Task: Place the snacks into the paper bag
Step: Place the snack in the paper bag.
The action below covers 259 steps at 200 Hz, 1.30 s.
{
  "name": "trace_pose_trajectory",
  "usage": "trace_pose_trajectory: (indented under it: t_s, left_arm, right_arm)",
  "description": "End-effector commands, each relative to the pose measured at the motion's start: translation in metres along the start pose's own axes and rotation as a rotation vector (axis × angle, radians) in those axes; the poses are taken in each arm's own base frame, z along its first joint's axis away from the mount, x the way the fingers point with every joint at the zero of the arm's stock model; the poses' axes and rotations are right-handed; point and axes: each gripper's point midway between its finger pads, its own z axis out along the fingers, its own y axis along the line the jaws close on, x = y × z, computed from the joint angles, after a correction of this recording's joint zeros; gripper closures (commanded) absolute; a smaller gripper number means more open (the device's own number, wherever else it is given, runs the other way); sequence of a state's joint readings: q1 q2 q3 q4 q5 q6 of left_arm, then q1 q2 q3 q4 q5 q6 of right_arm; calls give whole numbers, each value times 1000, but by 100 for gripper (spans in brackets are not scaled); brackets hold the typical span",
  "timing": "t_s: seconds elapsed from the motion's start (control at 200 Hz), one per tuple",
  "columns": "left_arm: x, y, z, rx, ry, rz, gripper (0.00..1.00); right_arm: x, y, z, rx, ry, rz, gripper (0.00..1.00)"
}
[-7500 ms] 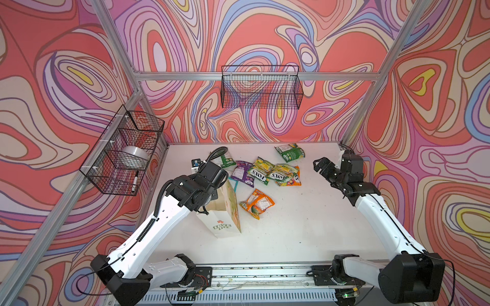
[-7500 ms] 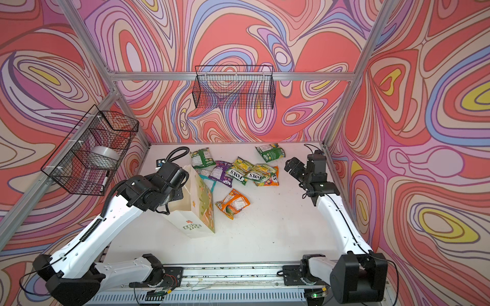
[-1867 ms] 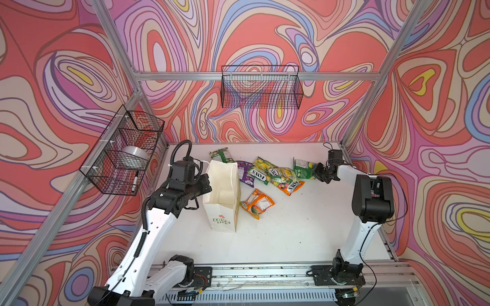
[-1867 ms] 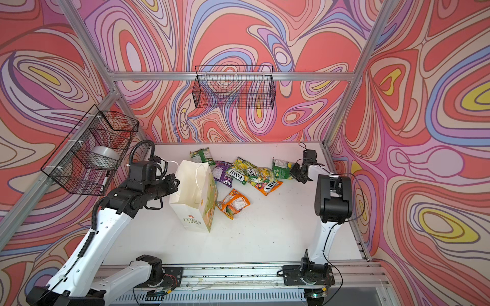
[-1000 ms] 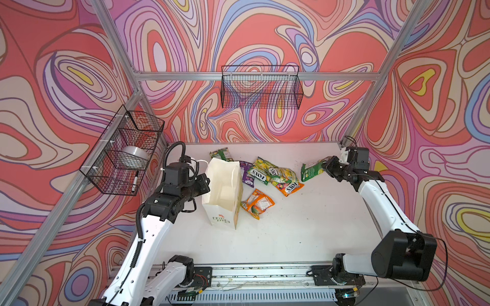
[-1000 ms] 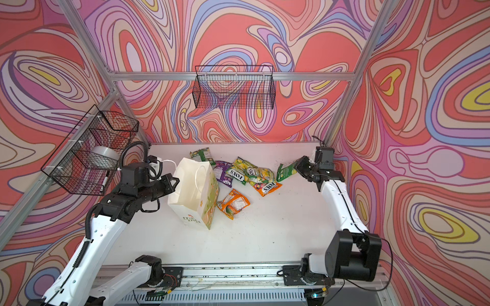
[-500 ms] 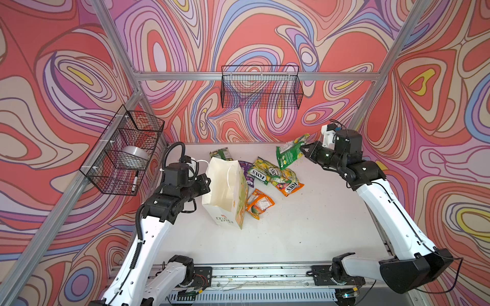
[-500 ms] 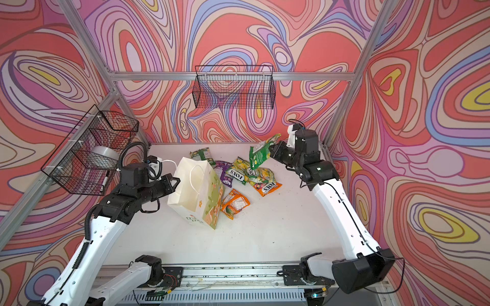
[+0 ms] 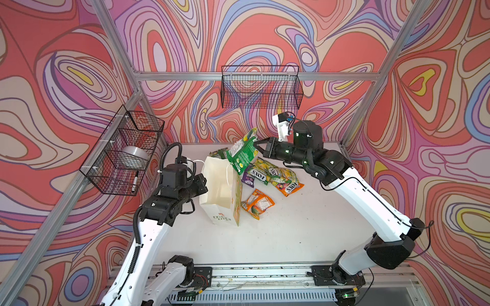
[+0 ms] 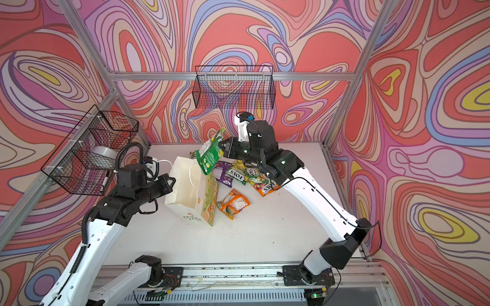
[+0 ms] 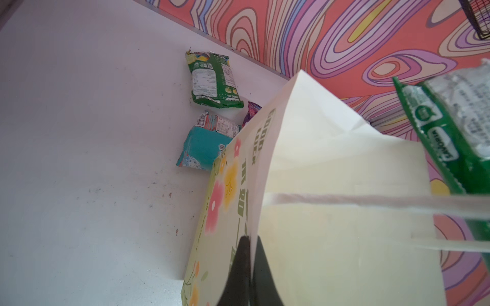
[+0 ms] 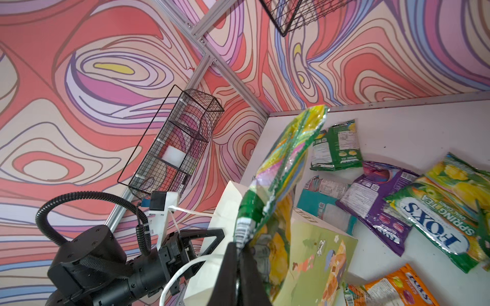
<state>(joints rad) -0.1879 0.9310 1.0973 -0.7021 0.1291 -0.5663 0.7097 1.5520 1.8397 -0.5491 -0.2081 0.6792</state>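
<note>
The white paper bag (image 9: 217,185) (image 10: 185,185) stands open on the table, leaning a little. My left gripper (image 9: 203,182) (image 11: 250,238) is shut on its left rim, one finger inside and one outside. My right gripper (image 9: 256,144) (image 12: 237,246) is shut on the edge of a green snack pouch (image 9: 242,155) (image 12: 281,172), which hangs just above the bag's far rim. Other snacks lie right of the bag: two yellow-green FOX'S pouches (image 9: 270,172), a purple one (image 9: 249,178), and two orange ones (image 9: 258,204) (image 9: 290,188). A green pouch (image 11: 212,79) and a teal one (image 11: 201,148) lie behind the bag.
A black wire basket (image 9: 261,87) hangs on the back wall. Another wire basket (image 9: 124,151) on the left wall holds a white roll and a pen. The aluminium frame posts stand at the table's back corners.
My right arm has swung left and up, carrying the green pouch from the table's right side to above the bag's mouth. The left gripper has kept hold of the bag's rim.
</note>
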Motion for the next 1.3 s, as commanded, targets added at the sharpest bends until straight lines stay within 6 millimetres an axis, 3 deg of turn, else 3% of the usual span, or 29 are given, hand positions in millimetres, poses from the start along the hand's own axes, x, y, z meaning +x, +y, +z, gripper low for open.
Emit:
trace_pose_trajectory:
  t_s: [0.0, 0.19, 0.381, 0.576, 0.816, 1.092, 1.222, 1.242, 1.292]
  left_arm:
    - [-2, 16, -15, -85, -36, -29, 100]
    - [16, 31, -27, -121, -22, -63, 100]
    - [26, 34, -24, -138, 27, -86, 100]
    - [22, 34, -25, -169, 15, -115, 100]
    - [18, 31, -22, -208, 7, -119, 100]
    - [15, 34, -31, -217, -40, -147, 100]
    - [17, 31, -28, -203, -30, -150, 100]
    - [17, 31, -28, -203, -27, -151, 100]
    - [18, 30, -27, -201, -25, -151, 100]
  right_arm:
    - [-22, 23, -6, -34, -78, -50, 100]
    - [-23, 49, -7, -63, -83, -102, 100]
    - [-25, 85, -11, -133, -102, -136, 100]
    - [-5, 118, 3, -186, -55, -148, 100]
    - [35, 120, 31, -174, 34, -128, 100]
    - [65, 87, 46, -18, 64, -139, 100]
    - [81, 83, 55, 19, 88, -151, 100]
    - [93, 75, 67, 47, 112, -159, 100]
    - [102, 70, 73, 79, 123, -171, 100]
